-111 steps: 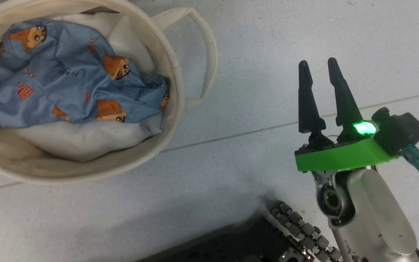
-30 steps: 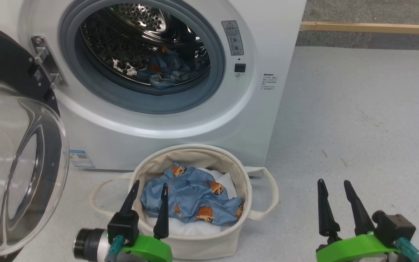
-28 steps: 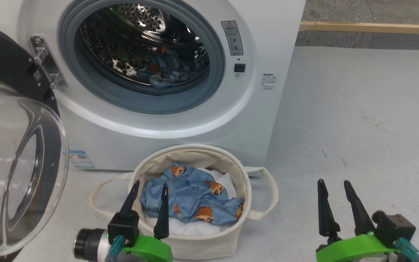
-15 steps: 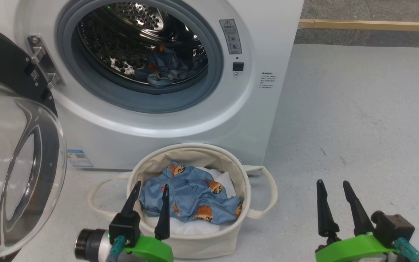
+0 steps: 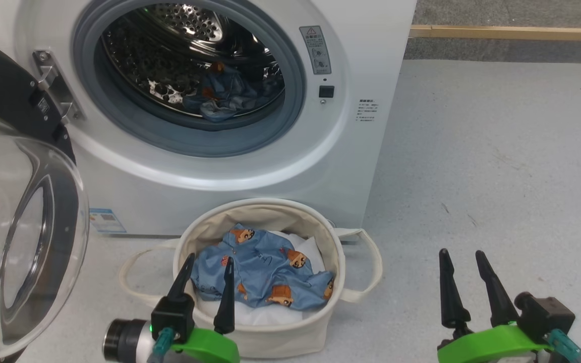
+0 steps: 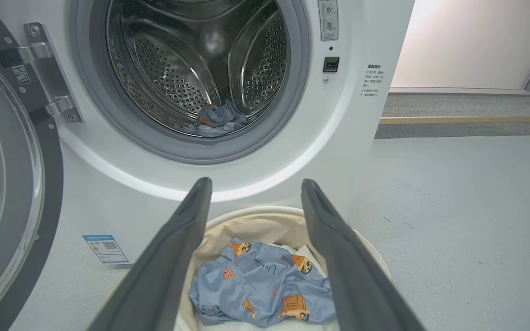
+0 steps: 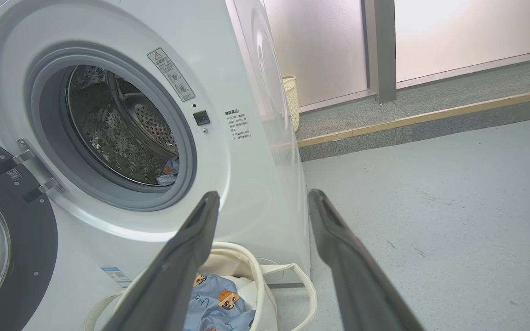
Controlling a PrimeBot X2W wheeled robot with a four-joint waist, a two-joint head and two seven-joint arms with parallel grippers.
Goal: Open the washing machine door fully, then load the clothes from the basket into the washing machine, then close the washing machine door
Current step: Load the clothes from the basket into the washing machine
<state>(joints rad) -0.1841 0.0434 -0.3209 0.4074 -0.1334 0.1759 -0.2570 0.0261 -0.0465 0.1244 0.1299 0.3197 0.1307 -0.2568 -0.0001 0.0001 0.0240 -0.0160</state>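
I am looking down at a white front-loading washing machine [image 5: 366, 60] standing on a grey floor [image 5: 497, 161]. The washing machine door [image 5: 23, 227], black-rimmed with a bulging glass centre, is hanging fully open at the machine's left side. One of the clothes [image 5: 220, 98], light blue, is lying low in the steel drum [image 5: 169, 50].

The basket [image 5: 270, 338], a round off-white fabric tub, is sitting on the floor just in front of the machine, below the opening. A blue garment [image 5: 265, 277] with orange-brown bear prints is lying crumpled inside it on a white sheet [image 5: 270, 315].

My left jaws are standing wide and empty at the basket's near rim, tips pointing over the blue garment. My right jaws are also standing wide and empty, over bare floor well to the right of the basket.

I am judging that the door-opening step is done and loading is in hand. The next move is calling for my left jaws to go down into the basket, pinch the blue cloth without the sheet, lift it clear of the rim and carry it into the drum
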